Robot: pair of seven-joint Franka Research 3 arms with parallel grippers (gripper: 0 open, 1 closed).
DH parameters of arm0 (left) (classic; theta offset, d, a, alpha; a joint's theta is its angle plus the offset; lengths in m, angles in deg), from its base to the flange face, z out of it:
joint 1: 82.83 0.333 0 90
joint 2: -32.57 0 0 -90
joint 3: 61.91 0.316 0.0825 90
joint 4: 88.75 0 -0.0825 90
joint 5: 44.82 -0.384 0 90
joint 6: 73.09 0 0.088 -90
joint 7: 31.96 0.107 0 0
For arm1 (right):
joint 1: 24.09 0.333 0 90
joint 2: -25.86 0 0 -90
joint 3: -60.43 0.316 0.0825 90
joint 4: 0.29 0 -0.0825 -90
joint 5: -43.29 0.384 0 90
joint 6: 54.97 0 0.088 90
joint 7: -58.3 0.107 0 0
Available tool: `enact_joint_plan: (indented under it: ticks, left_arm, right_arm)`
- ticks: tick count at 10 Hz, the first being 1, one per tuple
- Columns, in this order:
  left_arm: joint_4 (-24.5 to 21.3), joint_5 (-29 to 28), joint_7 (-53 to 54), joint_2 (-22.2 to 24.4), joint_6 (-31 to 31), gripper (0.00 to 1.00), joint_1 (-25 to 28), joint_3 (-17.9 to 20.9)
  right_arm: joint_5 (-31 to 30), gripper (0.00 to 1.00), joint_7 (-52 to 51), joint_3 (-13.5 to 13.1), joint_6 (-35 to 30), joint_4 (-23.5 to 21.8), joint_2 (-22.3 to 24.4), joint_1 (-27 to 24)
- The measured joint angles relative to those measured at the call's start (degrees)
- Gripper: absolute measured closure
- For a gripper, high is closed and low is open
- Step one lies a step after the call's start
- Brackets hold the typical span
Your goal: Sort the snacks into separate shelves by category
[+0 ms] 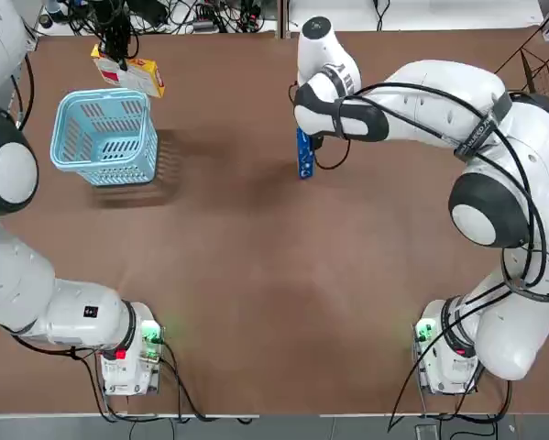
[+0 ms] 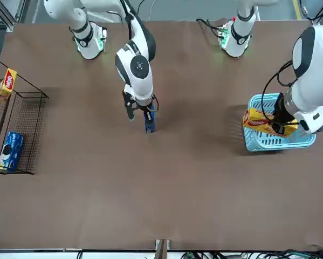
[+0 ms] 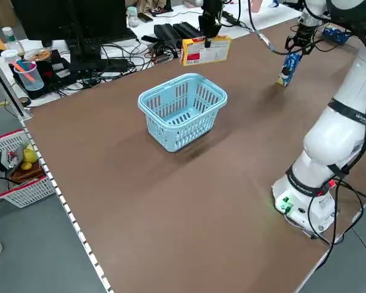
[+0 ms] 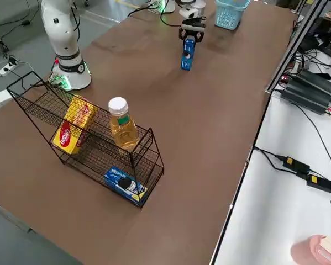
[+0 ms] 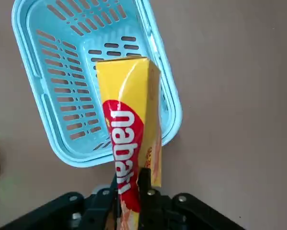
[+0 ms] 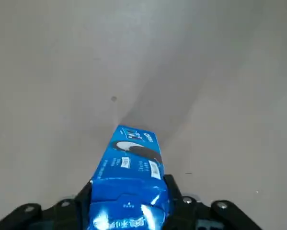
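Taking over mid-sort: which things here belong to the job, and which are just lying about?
Job:
- yellow box, clamped in the left hand above the basket
- blue packet, upright between the right hand's fingers
- wire rack, holding another yellow box and another blue packet
- light blue basket

Lying about:
- juice bottle on the rack

my top camera looks straight down on the table (image 1: 256,302) with the arm bases nearest, while the front one faces them from across it. the two side cameras look down diagonally, both sharing the light blue basket (image 3: 183,110). each wrist camera sits close above its own fingers.
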Motion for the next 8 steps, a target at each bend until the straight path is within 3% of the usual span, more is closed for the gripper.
enact_joint_plan:
  ticks: [5,8]
  left_arm:
    - [0.88,0.01,-1.59,-0.06,0.0,0.83,-0.78,-0.21]
    - [2.67,0.03,-7.85,-2.61,0.0,0.83,-7.1,-0.52]
  right_arm:
    - [-0.02,0.44,-13.96,-0.85,-3.96,0.1,1.09,-2.85]
    - [-1.1,0.44,-25.14,-0.92,-11.59,0.26,2.65,-5.68]
